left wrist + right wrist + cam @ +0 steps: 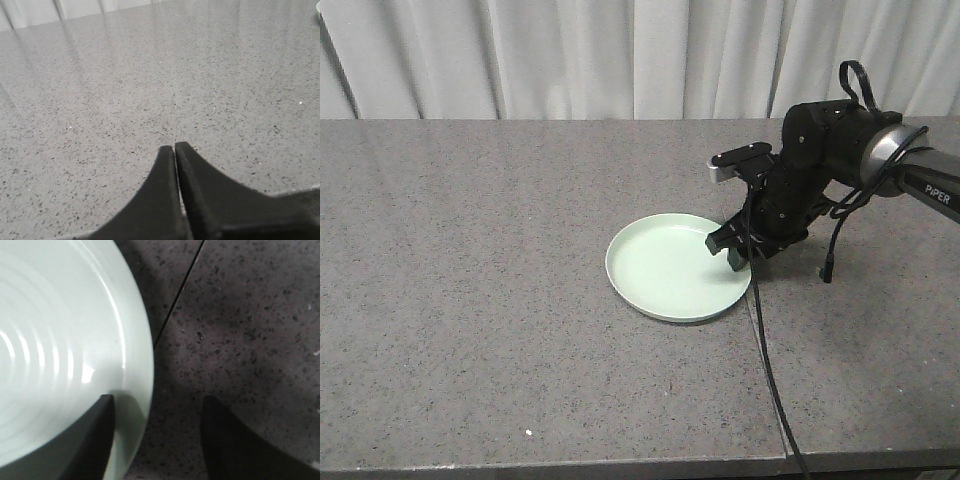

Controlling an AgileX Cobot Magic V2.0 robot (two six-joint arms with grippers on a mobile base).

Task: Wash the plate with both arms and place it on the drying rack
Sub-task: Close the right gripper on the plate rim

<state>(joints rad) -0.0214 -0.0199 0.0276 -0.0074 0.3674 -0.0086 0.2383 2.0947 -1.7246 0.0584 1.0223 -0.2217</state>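
The plate [670, 268] lies flat on the tabletop [470, 300], its rim between the spread right fingers [235, 440] (one over it, one outside). A pinch on that glossy, shallow rim may slip, and the closed left fingers [155, 200] hover well apart over bare tabletop.

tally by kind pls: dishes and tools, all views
Plate: 1
Tools: 2 (right tool open across the plate rim, left tool shut over bare counter)
Total: 3
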